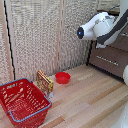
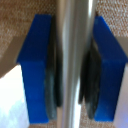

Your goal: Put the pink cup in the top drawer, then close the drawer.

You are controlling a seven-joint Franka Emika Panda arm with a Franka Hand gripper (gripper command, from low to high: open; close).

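Wrist view: the pinch receptors (image 2: 72, 67) are closed around a silver bar handle (image 2: 74, 60) — the blue tips (image 2: 37, 70) sit on either side with dark pads pressed against the bar.

Exterior view: the white arm (image 1: 97, 25) is seen raised at the storage unit (image 1: 112, 59), on the exterior view's right, up by its upper drawers. The pink recepticle cannot be made out in either view.

On the wooden floor (image 1: 90, 95) — a red bowl (image 1: 62, 77), a red basket (image 1: 22, 102) and a small box (image 1: 45, 83) beside the basket.
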